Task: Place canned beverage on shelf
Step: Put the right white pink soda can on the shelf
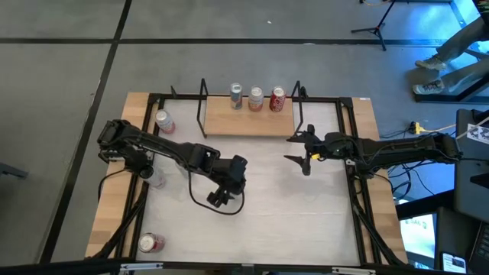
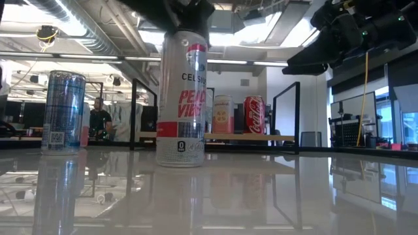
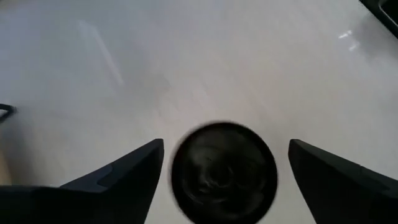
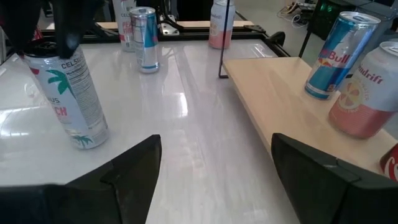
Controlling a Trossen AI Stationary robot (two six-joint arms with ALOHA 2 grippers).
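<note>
The left gripper [image 3: 221,168] is open around the top of a white Celsius can [image 2: 182,98] standing on the table [image 1: 290,198]. The right gripper [image 1: 298,149] waits open near the shelf [image 1: 248,122], which holds 3 cans.

Cans in white, blue, pink and red on pale wood and glossy white

The Celsius can [image 2: 182,98] is white with red lettering and, in the right wrist view, a green palm print; the shelf [image 1: 248,121] is light wood with black rods, carrying a blue-and-silver Red Bull can [image 4: 337,55], a pink-and-white can [image 4: 368,99] and a red Coca-Cola can [image 2: 255,115]; the worktop [image 1: 267,191] is glossy white, wood-edged.
</note>
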